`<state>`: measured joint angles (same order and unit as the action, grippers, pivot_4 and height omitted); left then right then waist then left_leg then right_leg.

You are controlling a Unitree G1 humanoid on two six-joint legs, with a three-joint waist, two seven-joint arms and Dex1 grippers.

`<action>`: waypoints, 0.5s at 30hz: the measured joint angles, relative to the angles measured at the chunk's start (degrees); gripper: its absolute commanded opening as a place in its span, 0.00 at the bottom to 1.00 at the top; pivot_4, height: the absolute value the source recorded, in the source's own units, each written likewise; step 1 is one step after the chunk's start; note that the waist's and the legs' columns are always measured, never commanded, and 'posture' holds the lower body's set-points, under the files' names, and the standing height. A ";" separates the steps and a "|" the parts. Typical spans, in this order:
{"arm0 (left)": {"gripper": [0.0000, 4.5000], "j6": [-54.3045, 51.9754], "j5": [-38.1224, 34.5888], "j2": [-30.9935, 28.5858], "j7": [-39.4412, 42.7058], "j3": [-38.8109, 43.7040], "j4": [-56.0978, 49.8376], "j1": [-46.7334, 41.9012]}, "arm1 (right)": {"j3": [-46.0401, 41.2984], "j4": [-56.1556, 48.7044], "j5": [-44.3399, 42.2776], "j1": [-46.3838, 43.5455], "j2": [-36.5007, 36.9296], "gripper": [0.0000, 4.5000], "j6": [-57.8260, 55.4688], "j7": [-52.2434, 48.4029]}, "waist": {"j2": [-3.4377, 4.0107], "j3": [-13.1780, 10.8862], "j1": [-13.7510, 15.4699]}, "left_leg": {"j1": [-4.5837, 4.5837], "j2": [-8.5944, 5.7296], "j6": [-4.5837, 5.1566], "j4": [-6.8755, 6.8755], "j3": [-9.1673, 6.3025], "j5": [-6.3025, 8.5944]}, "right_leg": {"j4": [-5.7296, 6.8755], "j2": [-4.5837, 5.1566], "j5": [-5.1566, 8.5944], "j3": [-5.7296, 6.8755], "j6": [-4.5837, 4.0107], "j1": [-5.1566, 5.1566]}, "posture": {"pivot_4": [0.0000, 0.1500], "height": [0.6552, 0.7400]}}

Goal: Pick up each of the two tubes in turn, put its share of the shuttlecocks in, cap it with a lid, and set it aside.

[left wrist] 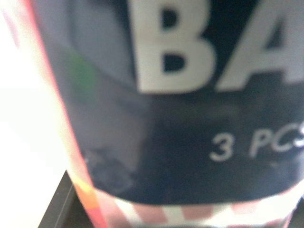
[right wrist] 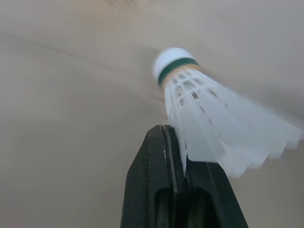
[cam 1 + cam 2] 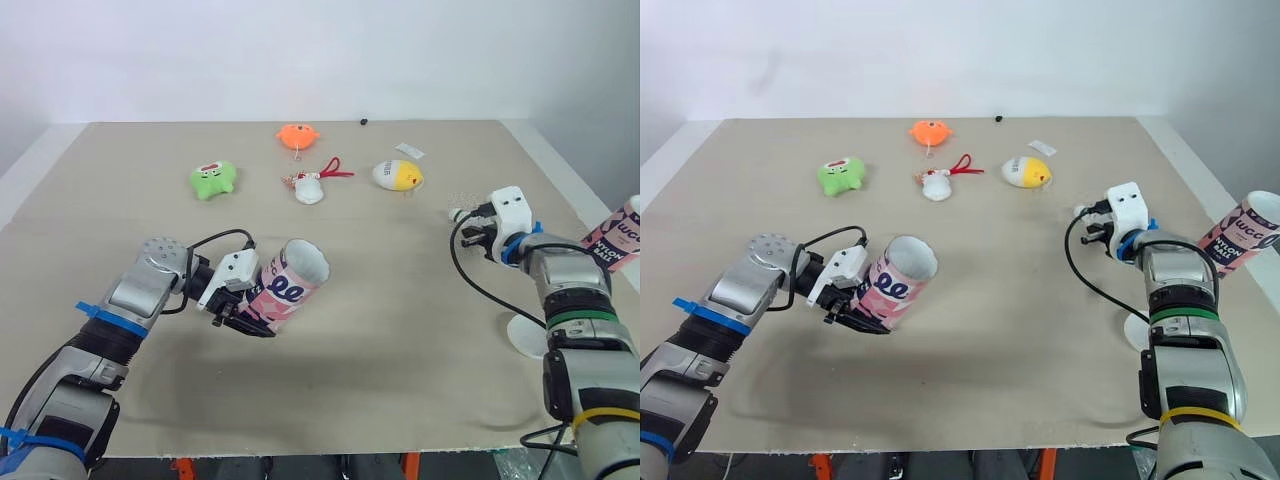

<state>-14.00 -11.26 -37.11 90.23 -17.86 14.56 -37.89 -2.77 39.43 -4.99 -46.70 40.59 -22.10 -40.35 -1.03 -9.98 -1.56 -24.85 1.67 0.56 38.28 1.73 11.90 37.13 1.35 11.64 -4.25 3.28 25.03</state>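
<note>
Your left gripper (image 3: 243, 318) clenched on tube (image 3: 292, 280); tube tilted, open mouth pointing away from gripper. Right gripper (image 2: 174, 142) pinches shuttlecock (image 2: 209, 118) by skirt, cork ahead of gripper, above table (image 3: 400, 380). Right of right gripper, apart: second tube (image 3: 620, 236). Toys (image 3: 213, 179) lie beyond both grippers, well apart.

Blurred at close range and cropped by the frame: label of the held tube (image 1: 190, 118), legible only as "BA" and "3 PCS". Hidden beneath it: fingertips of the left gripper (image 3: 245, 320). Smeared: skirt of the shuttlecock (image 2: 223, 133). Cut by the picture edge: second tube (image 3: 622, 236). Partly behind the right forearm: white lid (image 3: 525, 338). Too small to identify: black speck (image 3: 364, 122).
</note>
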 measured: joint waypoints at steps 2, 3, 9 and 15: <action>0.57 -0.03 -0.05 0.09 0.03 -0.04 -0.14 0.08 | 0.35 -11.41 -2.17 3.88 2.73 0.01 -3.39 -4.68 | 0.06 0.00 0.19 | -0.06 0.00 0.00 -0.02 -0.05 0.00 | 0.00 0.00 0.02 0.03 0.00 0.04 | 1.00 1.00; 0.57 -0.05 -0.13 0.07 0.05 0.10 -0.03 0.15 | 0.65 -17.35 -3.66 5.56 4.09 0.01 -4.85 -7.28 | 0.10 0.00 0.21 | -0.10 0.01 0.02 -0.02 -0.08 0.01 | 0.03 0.00 0.06 0.05 0.00 0.09 | 1.00 1.00; 0.57 -0.11 -0.02 0.07 0.16 0.10 0.12 0.08 | 4.41 -57.74 -16.28 13.45 14.92 0.01 -12.41 -24.93 | 0.16 0.04 0.28 | -0.12 0.06 0.05 0.01 -0.19 0.04 | 0.08 -0.06 0.13 0.20 -0.05 0.09 | 1.00 1.00; 0.57 -0.05 0.07 0.49 0.18 -0.08 0.62 -0.21 | 11.54 -66.41 -17.08 6.29 15.37 0.01 -12.64 -29.50 | 0.08 0.00 0.17 | -0.09 0.08 -0.06 0.23 -0.02 -0.05 | 0.04 0.06 0.03 0.15 -0.27 0.09 | 1.00 1.00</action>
<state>-14.05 -11.19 -36.62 90.41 -17.94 15.18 -38.10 8.76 -26.99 -22.06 -40.40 55.96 -34.74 -69.86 -0.95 -9.98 -1.39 -24.94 1.75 0.50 38.52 1.71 11.86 37.17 1.42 11.67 -4.09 3.00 25.12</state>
